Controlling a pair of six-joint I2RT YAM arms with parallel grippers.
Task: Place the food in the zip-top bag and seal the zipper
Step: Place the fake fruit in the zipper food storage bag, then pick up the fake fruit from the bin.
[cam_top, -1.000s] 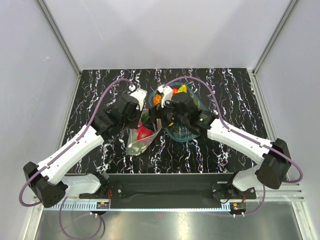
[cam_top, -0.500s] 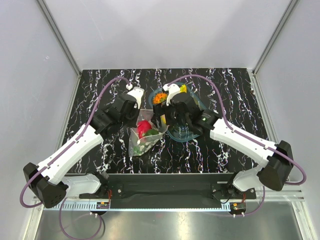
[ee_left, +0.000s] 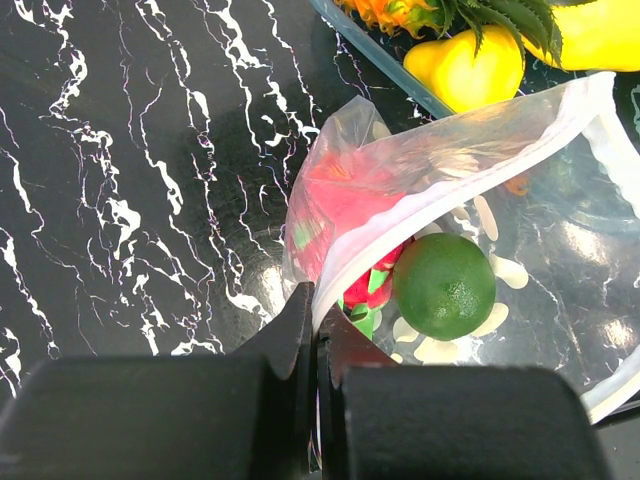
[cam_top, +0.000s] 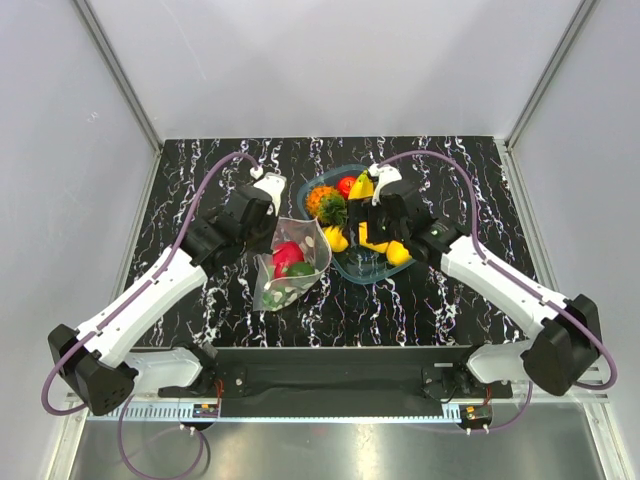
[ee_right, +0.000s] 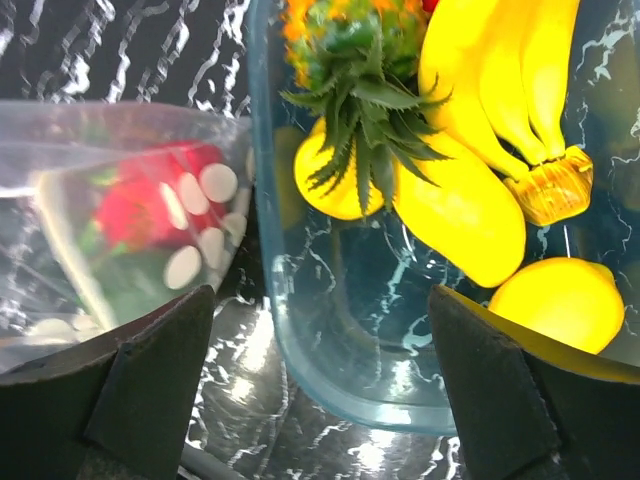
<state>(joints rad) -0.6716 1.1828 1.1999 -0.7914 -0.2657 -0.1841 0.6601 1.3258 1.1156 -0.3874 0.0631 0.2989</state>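
Observation:
The dotted clear zip-top bag (cam_top: 290,268) lies left of the teal basket with its mouth open. Inside it are the pink-red dragon fruit (cam_top: 287,254) and a green lime (ee_left: 443,285). My left gripper (ee_left: 318,318) is shut on the bag's mouth edge, pinching the whitish zipper strip (ee_left: 430,208); it also shows in the top view (cam_top: 275,225). My right gripper (ee_right: 320,350) is open and empty above the basket's near-left rim, to the right of the bag (ee_right: 100,230). Yellow fruits stay in the basket: a mango-like one (ee_right: 460,210) and a lemon (ee_right: 560,300).
The teal basket (cam_top: 372,277) also holds bananas (ee_right: 500,70), a small pineapple with a green crown (ee_right: 360,130) and a red fruit (cam_top: 346,185). Black marbled tabletop (cam_top: 200,170) lies around it, with white walls on three sides.
My right gripper has drawn back to the right, from the bag's mouth to above the basket, now open. A green lime now shows in the bag. My left gripper kept its hold.

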